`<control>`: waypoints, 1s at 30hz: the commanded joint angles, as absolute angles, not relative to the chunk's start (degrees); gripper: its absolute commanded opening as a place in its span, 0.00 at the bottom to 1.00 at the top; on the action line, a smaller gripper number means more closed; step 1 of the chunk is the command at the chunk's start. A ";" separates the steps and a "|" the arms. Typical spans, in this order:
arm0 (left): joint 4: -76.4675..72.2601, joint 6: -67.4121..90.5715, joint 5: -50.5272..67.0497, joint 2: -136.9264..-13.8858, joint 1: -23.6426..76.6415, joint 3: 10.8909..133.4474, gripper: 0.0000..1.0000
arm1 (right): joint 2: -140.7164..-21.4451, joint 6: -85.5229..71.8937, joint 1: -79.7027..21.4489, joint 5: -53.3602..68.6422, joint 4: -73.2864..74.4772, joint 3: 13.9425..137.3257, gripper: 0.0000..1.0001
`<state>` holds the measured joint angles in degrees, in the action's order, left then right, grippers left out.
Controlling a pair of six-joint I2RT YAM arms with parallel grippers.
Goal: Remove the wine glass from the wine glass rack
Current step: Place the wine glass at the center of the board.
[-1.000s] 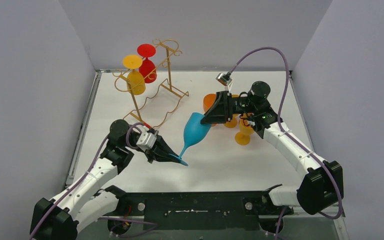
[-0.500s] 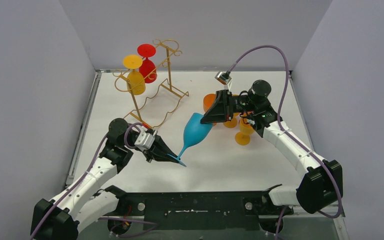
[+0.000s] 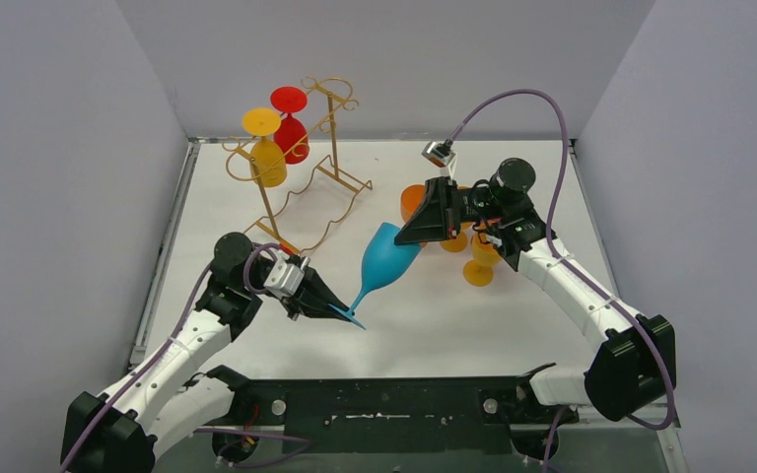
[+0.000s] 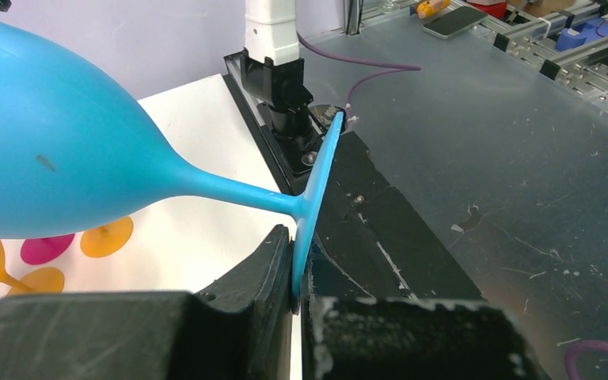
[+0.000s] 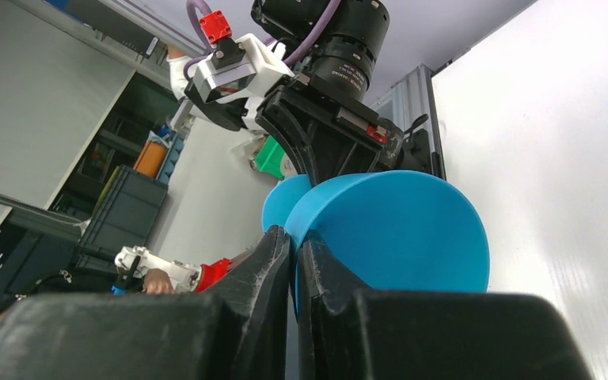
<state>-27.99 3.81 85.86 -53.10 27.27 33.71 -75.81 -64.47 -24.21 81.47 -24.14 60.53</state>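
1. The blue wine glass [image 3: 386, 258] is already off the wine glass rack [image 3: 336, 148]. It hangs tilted over the middle of the table [image 3: 434, 325], foot toward you and to the left, bowl up and away to the right, well apart from the rack at the far left.
2. Your left gripper [image 4: 294, 261] is pressed together on the thin foot disc, edge-on between the fingers; your right gripper [image 5: 293, 245] is pinching the rim of the bowl, its wall caught between the two fingers.
3. Judge it light and stiff. The opaque, matte look suggests plastic rather than real glass, so breakage is less of a worry than slip; the surface is smooth and both grips sit on thin edges, so the glass could pivot if either pinch eases.
4. The slender stem, or the foot close to the stem, looks the safer hold for one arm alone; the rim is the weaker one.
5. Its look: plain sky blue all over, a rounded bowl narrowing into a thin stem, a flat round foot — one small dark speck on the bowl in the left wrist view.
6. A yellow glass [image 3: 267, 158] and a red glass [image 3: 291, 136] hang upside down on the rack.
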 commanded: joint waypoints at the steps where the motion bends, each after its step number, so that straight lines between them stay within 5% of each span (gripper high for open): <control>1: -25.99 4.08 83.23 -52.66 26.48 35.94 0.00 | -76.04 -63.54 -25.21 81.09 -28.78 61.69 0.00; 4: -25.80 4.13 82.55 -52.04 26.32 35.86 0.00 | -75.69 -63.24 -25.17 80.63 -28.86 61.31 0.00; 7: -24.79 4.13 81.26 -51.63 26.12 36.07 0.18 | -75.59 -63.11 -25.10 80.14 -28.84 60.95 0.00; 21: -20.59 6.30 78.00 -51.79 24.34 37.83 0.60 | -74.39 -57.05 -25.12 77.31 -23.60 60.57 0.00; 30: -15.17 5.77 72.80 -51.72 21.18 37.61 0.74 | -73.52 -41.76 -25.09 69.95 -5.54 62.84 0.00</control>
